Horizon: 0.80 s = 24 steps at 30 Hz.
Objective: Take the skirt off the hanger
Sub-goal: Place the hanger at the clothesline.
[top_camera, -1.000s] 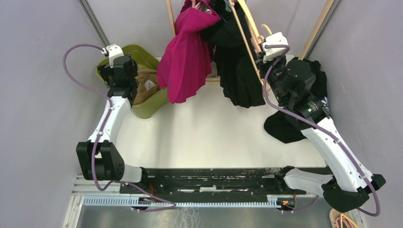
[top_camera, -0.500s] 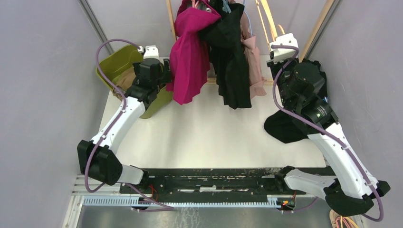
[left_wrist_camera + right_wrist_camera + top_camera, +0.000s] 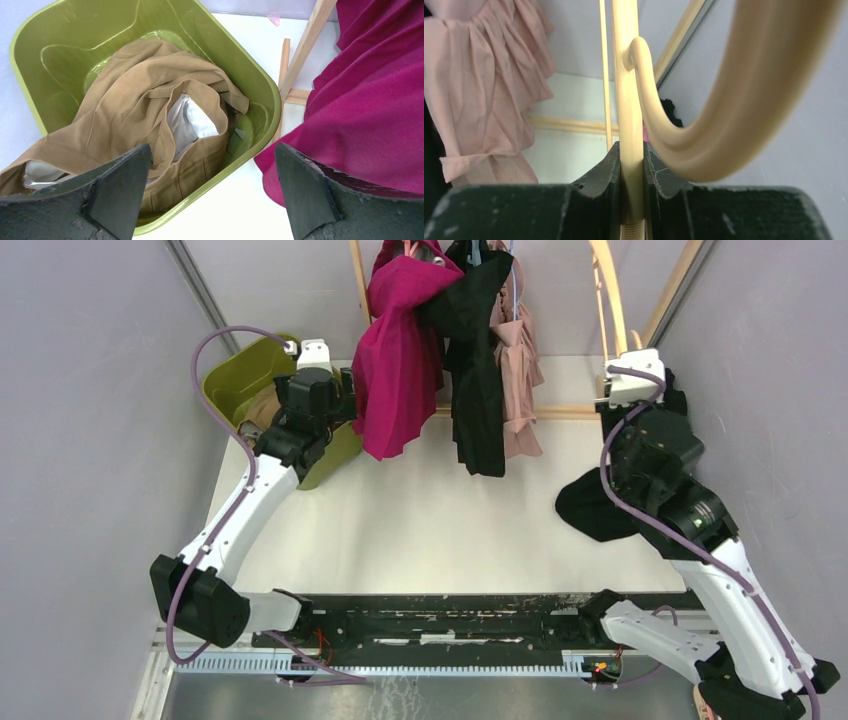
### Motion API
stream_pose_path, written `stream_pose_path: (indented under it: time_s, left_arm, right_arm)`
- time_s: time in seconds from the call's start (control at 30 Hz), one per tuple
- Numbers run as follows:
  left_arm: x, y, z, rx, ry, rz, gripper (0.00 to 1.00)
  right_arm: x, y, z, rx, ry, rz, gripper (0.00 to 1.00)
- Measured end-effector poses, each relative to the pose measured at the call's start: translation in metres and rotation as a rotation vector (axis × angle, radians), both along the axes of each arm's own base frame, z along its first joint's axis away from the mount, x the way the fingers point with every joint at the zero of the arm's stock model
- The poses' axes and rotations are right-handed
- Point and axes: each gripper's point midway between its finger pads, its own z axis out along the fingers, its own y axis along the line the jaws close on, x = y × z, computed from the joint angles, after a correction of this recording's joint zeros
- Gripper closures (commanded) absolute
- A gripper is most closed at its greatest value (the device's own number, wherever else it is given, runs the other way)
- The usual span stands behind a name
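The skirt [image 3: 150,100] is tan woven cotton with a white lining showing at its middle. It lies crumpled in soft folds inside a glossy green plastic tub [image 3: 50,30], filling the lower left of the left wrist view, with part of it hanging over the near rim. The left gripper [image 3: 212,149] hovers above the tub, its two dark, scuffed fingers spread wide apart with nothing between them.

The hanger [image 3: 626,100] is smooth, cream-coloured and curved, with a rounded hook, and no cloth hangs on it. The right gripper [image 3: 630,150] is closed tight on its straight bar, at the upper right of the overhead view.

At the top centre of that view three garments hang from a pale wooden rack [image 3: 357,280]: a magenta one [image 3: 400,360] of matte cloth nearest the tub, a black one [image 3: 475,370] in the middle, and a thin, pleated pale pink one [image 3: 515,370]. A heap of black cloth [image 3: 590,510] lies on the white table [image 3: 430,530] beside the right arm.
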Motion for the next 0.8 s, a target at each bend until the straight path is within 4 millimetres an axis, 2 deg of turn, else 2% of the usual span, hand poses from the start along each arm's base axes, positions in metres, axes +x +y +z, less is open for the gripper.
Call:
stream_pose_path:
  time_s: [0.07, 0.2, 0.3, 0.4, 0.57, 0.8]
  left_arm:
    - [-0.003, 0.000, 0.004, -0.002, -0.006, -0.003, 0.01]
    - [-0.010, 0.002, 0.010, -0.005, -0.014, -0.003, 0.01]
    - [-0.015, 0.004, 0.016, -0.011, -0.029, -0.002, 0.01]
    - [-0.022, 0.008, 0.022, -0.014, -0.045, 0.002, 0.01]
    - [-0.033, 0.017, 0.028, -0.006, -0.061, 0.029, 0.01]
    - [-0.037, 0.027, 0.026, 0.040, -0.051, 0.061, 0.01]
  right_arm:
    - [0.007, 0.004, -0.014, -0.011, 0.040, -0.009, 0.99]
    - [0.032, 0.020, -0.035, -0.032, 0.100, -0.025, 0.99]
    - [0.061, 0.030, -0.054, -0.067, 0.155, -0.059, 0.99]
    - [0.090, 0.027, -0.061, -0.069, 0.178, -0.120, 0.99]
    - [0.129, 0.011, -0.055, -0.042, 0.141, -0.215, 0.99]
    - [0.182, 0.001, -0.023, -0.042, 0.016, -0.281, 0.99]
